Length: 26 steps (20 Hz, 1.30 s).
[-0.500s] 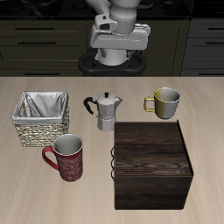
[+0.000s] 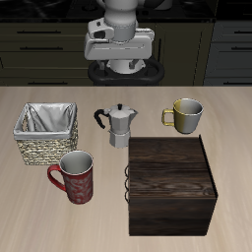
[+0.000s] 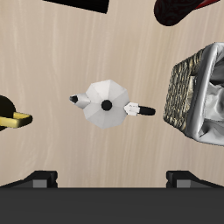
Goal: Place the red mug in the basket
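exterior view: the gripper hangs high over the table's back edge, well apart from everything on the table, holding nothing. the red mug stands upright near the front edge, just in front of the basket, close to it but apart, its handle turned away from the wooden box. a moka pot and a yellow mug stand farther back. judged from this layout, the task is at its opening step, the approach: the mug is not yet grasped. the next move calls for carrying the gripper forward and down over the mug's rim or handle, with the jaws parted enough to take the wall, while clearing the moka pot and the basket's rim.

wrist view: the moka pot lies almost directly beneath the camera; the basket and the red mug are cut off at the frame's edge, as is the yellow mug. only the two fingertips show, set wide apart with nothing between them. the mug's handle is only partly in frame here, and the gripper's fingers are hard to make out in the exterior view.
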{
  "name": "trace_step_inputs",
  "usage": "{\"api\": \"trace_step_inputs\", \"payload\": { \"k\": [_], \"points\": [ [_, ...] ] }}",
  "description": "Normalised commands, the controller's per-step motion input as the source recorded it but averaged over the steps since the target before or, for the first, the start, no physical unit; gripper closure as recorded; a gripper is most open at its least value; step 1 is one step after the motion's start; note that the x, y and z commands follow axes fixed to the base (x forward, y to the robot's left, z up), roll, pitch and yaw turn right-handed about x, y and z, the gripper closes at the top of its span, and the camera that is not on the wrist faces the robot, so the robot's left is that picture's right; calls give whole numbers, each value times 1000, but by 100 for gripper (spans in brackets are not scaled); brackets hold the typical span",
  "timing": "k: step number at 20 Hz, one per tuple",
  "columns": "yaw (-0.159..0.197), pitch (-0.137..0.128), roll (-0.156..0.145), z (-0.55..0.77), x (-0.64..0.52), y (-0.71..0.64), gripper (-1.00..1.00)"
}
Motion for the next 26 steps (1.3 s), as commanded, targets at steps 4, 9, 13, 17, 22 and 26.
{"api": "trace_step_inputs", "payload": {
  "k": [4, 9, 13, 17, 22, 26],
  "points": [
    [18, -39, -62, 55, 402, -361, -100],
    [-29, -3, -38, 36, 424, -331, -100],
    [-22, -2, -51, 2, 442, -393, -100],
    [26, 17, 31, -22, 411, -246, -100],
    [-17, 46, 15, -53, 448, -285, -100],
    [4, 34, 26, -71, 509, -317, -100]
  ]
}}
